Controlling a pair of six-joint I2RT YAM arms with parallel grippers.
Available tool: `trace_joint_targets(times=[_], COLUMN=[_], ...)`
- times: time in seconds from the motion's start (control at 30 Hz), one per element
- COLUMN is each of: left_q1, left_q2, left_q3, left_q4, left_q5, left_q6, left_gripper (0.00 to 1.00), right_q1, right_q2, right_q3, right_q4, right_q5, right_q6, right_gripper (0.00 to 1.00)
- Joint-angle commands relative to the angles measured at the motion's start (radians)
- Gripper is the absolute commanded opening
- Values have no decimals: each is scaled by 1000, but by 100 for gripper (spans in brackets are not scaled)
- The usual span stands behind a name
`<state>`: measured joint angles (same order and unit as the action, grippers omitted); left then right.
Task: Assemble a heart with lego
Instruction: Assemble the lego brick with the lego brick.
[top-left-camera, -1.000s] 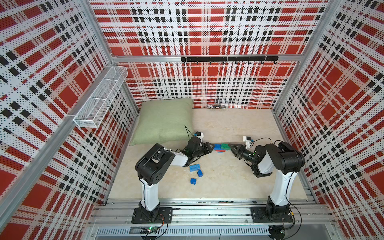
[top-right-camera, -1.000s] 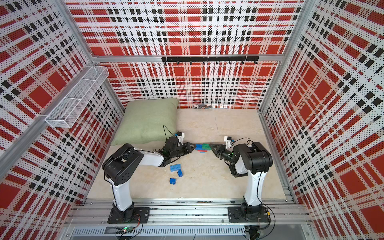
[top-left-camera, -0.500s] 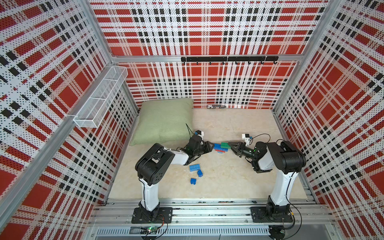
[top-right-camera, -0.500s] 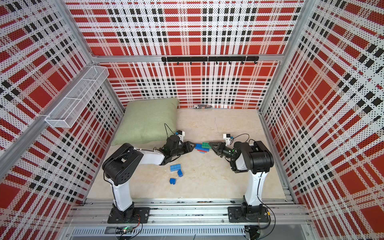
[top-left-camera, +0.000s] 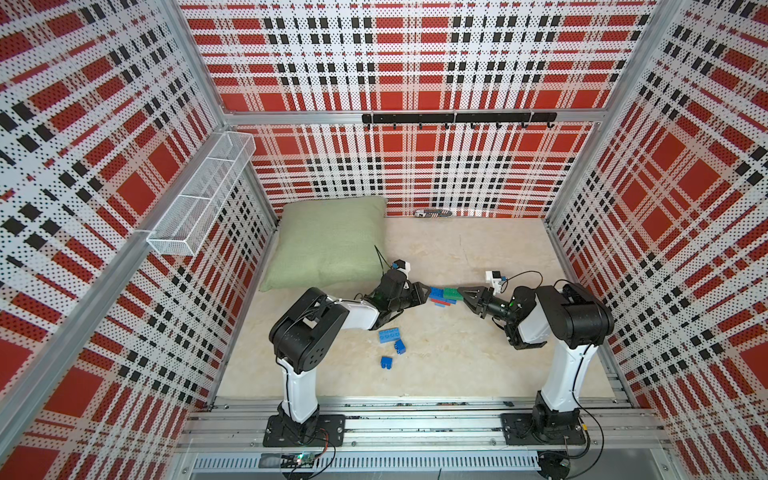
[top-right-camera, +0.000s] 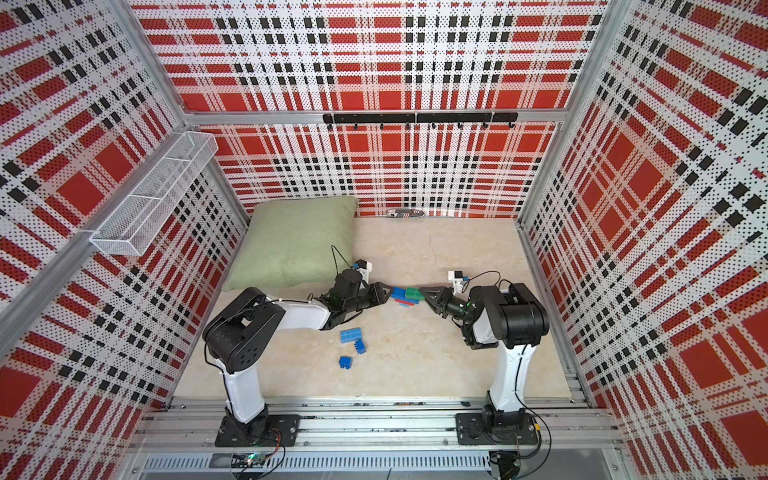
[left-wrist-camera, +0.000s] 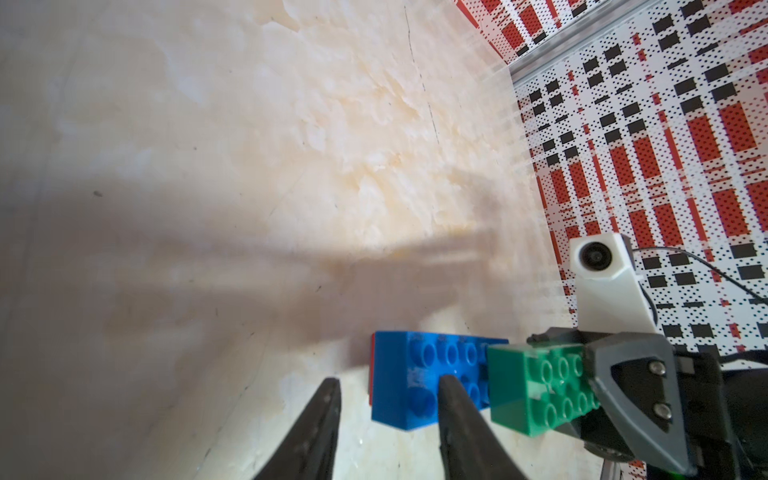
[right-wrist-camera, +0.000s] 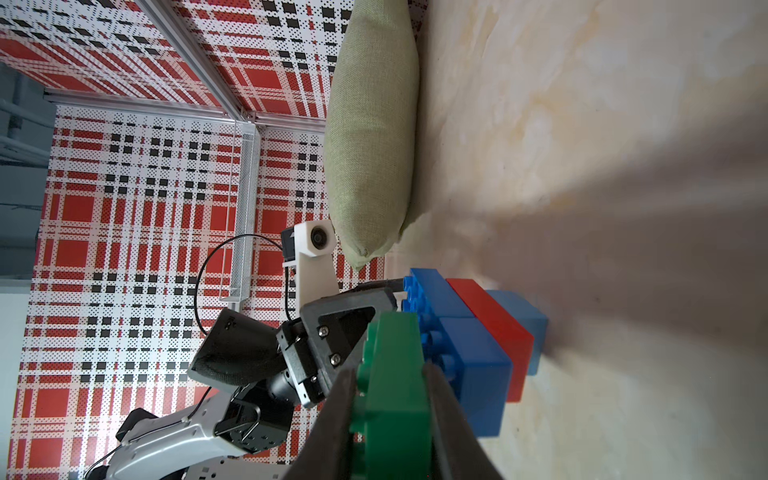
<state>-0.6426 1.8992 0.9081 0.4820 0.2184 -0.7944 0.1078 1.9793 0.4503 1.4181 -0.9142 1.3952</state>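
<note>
Lying on a beige marbled tabletop (top-left-camera: 457, 365): a sage-green woven fabric pillow (top-left-camera: 328, 245), plump and square. Resting studs-up just off the pillow's near corner, toward the robot's right: the heart (top-left-camera: 437, 296), a stepped cluster of glossy studded plastic bricks, dark blue over red over light blue. Pinching a green studded brick (right-wrist-camera: 395, 345) firmly between the slim dark fingers of the right gripper (right-wrist-camera: 390, 374), with that brick lying against the cluster's blue studs at the end away from the pillow. Holding the left gripper (left-wrist-camera: 388, 380) at the pillow-side end, fingers parted a little and gripping nothing, one fingertip (left-wrist-camera: 451, 390) lying over the blue studs; touching or not, impossible to tell. Sitting nearer the robot than the pillow, close together, with bare tabletop all around: three loose blue bricks (top-left-camera: 390, 335). Hanging on the perforated plaid wall above the pillow: a white wire-mesh basket (top-left-camera: 199, 199), long, narrow and split into compartments.
</note>
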Motion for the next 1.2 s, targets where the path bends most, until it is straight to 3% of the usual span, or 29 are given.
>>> trace_joint_targets(times=[0.0,0.23,1.17], left_q1=[-11,-11,-15], left_q2=[-49,-47,-57], left_q3=[7,8,26], left_q4=[-6,-11,-50], left_q5=[-22,-20,-47], left_q6=[23,24,52], left_gripper=[44,44,44], right_q1=[17,27,20], right_q2=[-19,51,99], right_q3=[-22,-3,-32], right_q4=[45,179,168], right_q5=[57,78,93], right_q6=[2,66,80], right_gripper=[14,14,13])
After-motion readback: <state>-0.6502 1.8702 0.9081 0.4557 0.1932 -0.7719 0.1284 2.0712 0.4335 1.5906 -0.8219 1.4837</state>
